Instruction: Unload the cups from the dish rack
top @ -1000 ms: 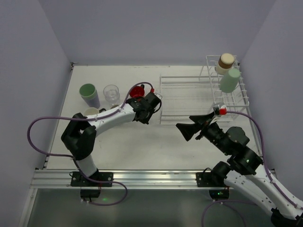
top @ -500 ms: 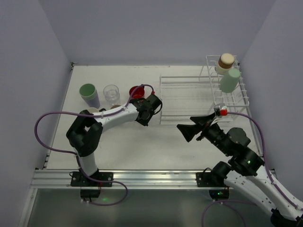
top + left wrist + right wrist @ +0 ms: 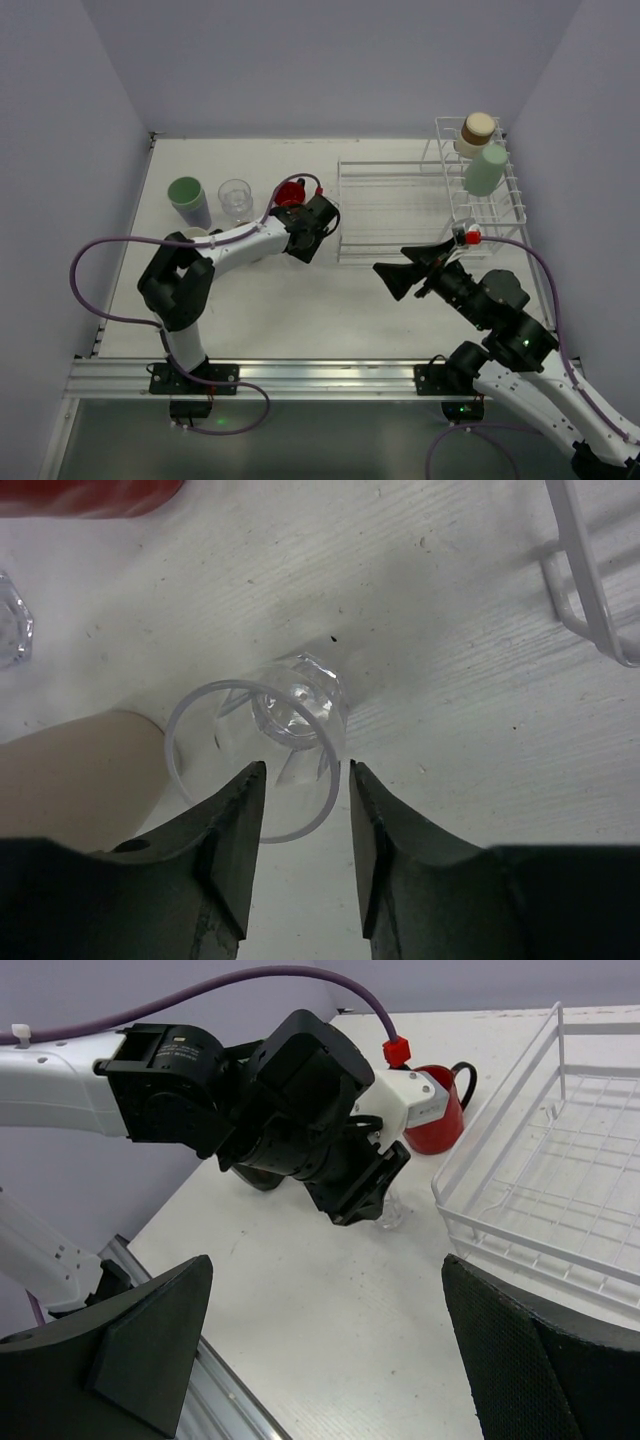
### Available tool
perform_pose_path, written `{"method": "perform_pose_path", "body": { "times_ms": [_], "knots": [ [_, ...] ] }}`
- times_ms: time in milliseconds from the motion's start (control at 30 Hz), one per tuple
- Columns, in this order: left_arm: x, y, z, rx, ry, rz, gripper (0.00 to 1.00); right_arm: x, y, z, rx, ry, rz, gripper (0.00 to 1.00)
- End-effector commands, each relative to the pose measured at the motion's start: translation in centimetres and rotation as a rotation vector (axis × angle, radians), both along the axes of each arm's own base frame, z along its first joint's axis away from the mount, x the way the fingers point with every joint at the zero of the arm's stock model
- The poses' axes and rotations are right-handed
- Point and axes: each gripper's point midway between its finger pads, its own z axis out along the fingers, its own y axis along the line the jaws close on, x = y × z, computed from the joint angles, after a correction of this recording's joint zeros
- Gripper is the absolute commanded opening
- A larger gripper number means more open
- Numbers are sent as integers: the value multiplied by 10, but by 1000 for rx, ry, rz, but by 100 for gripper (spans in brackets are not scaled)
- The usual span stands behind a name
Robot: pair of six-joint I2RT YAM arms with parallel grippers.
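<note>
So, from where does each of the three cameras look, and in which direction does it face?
Top external: above and behind the bases, facing down on the table; both arms and the dish rack show.
Left wrist: on the left arm, facing down at the clear glass; its own fingers show.
Right wrist: on the right arm, facing across toward the left gripper; its own fingers show.
Shared: both wrist views hold the clear glass and red mug.

The glass [image 3: 235, 197] and mug [image 3: 291, 192] stand on the table [image 3: 330, 300] left of the dish rack [image 3: 400, 205].
</note>
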Motion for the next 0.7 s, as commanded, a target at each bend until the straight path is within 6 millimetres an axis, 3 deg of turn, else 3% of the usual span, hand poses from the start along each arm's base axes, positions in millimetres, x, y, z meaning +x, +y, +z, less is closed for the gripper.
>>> {"method": "perform_pose_path", "body": {
  "times_ms": [0, 133, 167, 200, 233, 267, 300, 333, 367, 400, 433, 600, 667],
  "knots": [
    [23, -14, 54, -119, -142, 32, 45, -1, 0, 27, 41, -39, 5, 99],
    [22, -18, 107, -257, -254, 35, 66, 3, -2, 37, 37, -55, -20, 99],
    [21, -18, 118, -292, -277, 43, 76, 6, -4, 35, 15, -46, -37, 99],
    [23, -22, 130, -342, -314, 41, 82, 7, -11, 51, 12, -64, -66, 99],
    [17, -20, 159, -416, -373, 36, 86, 11, -16, 55, -7, -61, -101, 99],
    [10, -16, 160, -450, -385, 37, 95, 21, -26, 52, -60, -48, -173, 99],
    [9, -22, 177, -528, -431, 19, 99, 23, -33, 72, -49, -79, -208, 99],
    [-1, -15, 206, -608, -493, 7, 100, 26, -39, 79, -56, -92, -242, 99],
    [-8, -12, 217, -645, -520, -6, 100, 32, -44, 82, -90, -101, -282, 99],
    [-15, -10, 217, -673, -529, -21, 100, 38, -61, 98, -83, -120, -375, 99],
    [-26, -1, 238, -722, -575, -34, 100, 42, -68, 103, -97, -128, -417, 99],
    [-63, 30, 256, -769, -644, -89, 100, 77, -133, 121, -204, -125, -772, 99],
    [-70, 38, 241, -747, -635, -97, 100, 84, -150, 121, -211, -111, -842, 99]
  ]
}}
